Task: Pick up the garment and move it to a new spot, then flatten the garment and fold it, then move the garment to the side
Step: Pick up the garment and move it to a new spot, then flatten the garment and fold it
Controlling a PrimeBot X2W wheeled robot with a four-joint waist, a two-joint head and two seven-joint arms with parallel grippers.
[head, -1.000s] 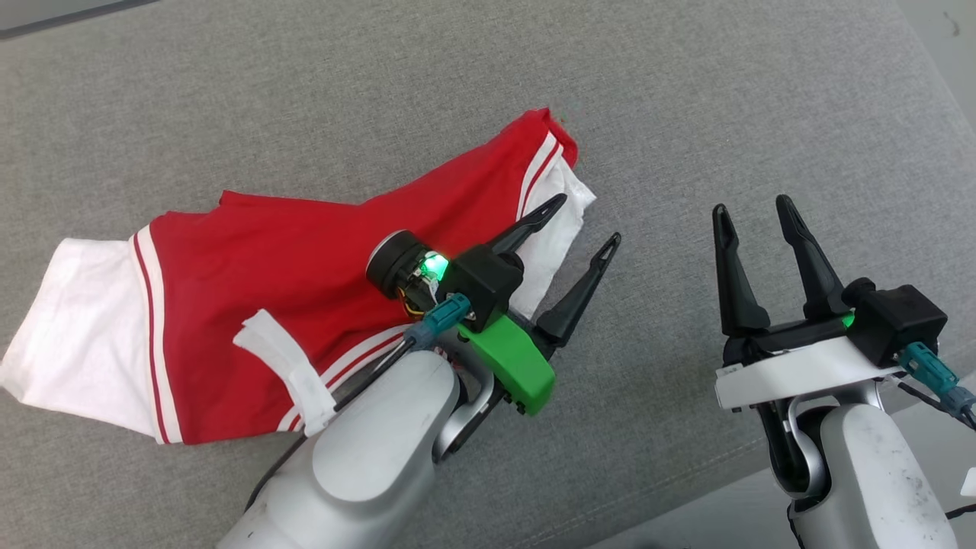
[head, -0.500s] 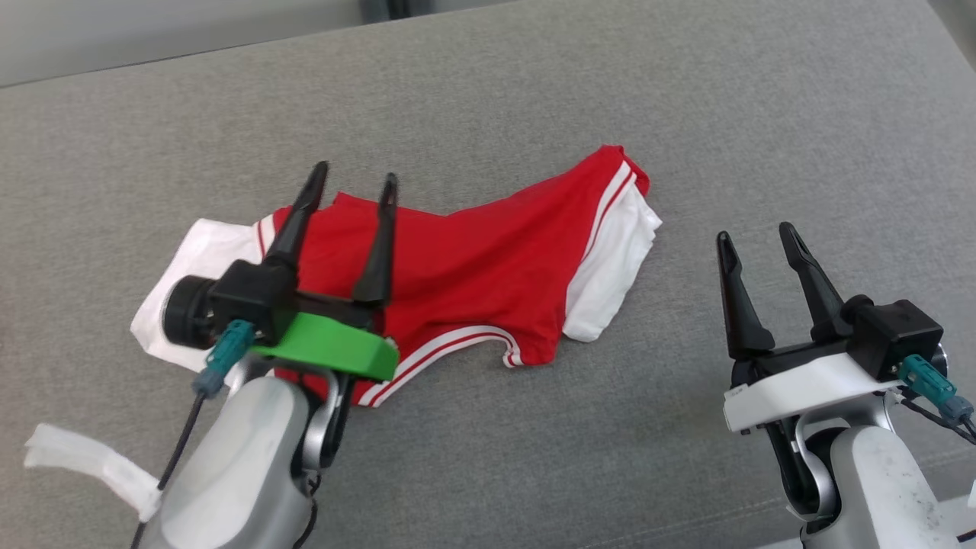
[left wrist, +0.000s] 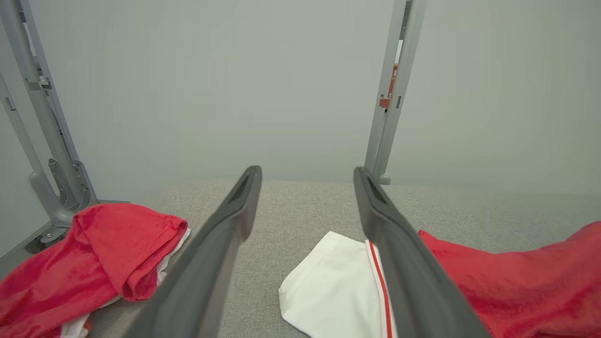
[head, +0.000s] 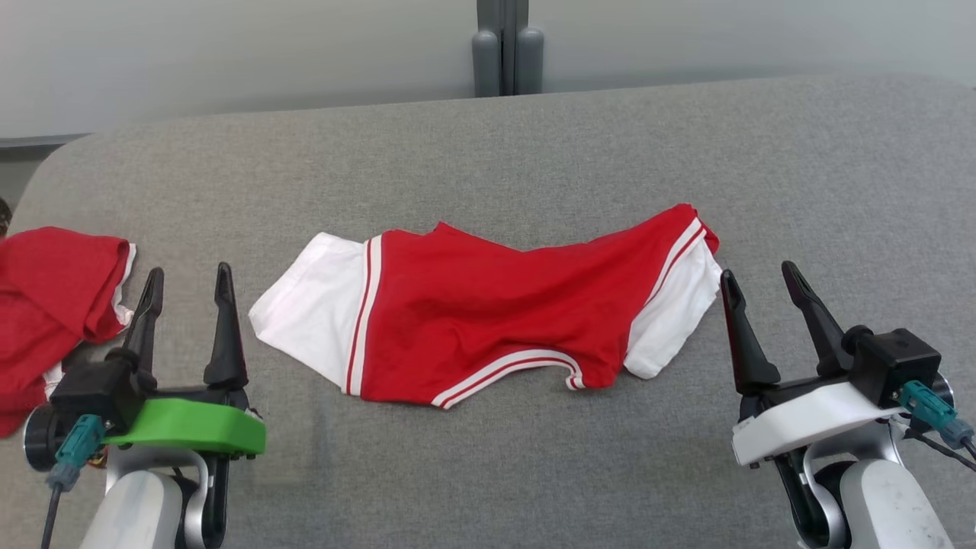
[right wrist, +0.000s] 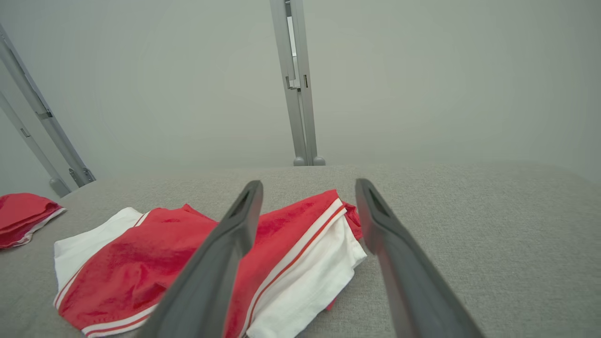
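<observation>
the garment (head: 488, 313), a red top with white sleeves and striped trim, lies spread sideways in the middle of the grey surface (head: 488, 145), between the two hands and touched by neither. the left hand (head: 189, 269) hovers empty with its fingers wide apart, near the left white sleeve. the right hand (head: 756, 270) is spread and empty too, its inner finger just beside the right white sleeve. another garment (head: 53, 305) sits bunched at the far left edge, well apart. the cloth looks thin, light and limp. it should weigh almost nothing, but it will sag and collapse wherever it is unsupported, so one pinch in the middle would likely crumple it. it seems to lie in more than one layer, and a shallow nip may lift only the top one. the woven surface probably grips the fabric, so dragging could bunch it. the best holds look like the two outer ends, one hand to each sleeve near the striped seam. the fingers should press down into the surface to catch every layer, then lift together to keep it taut.
</observation>
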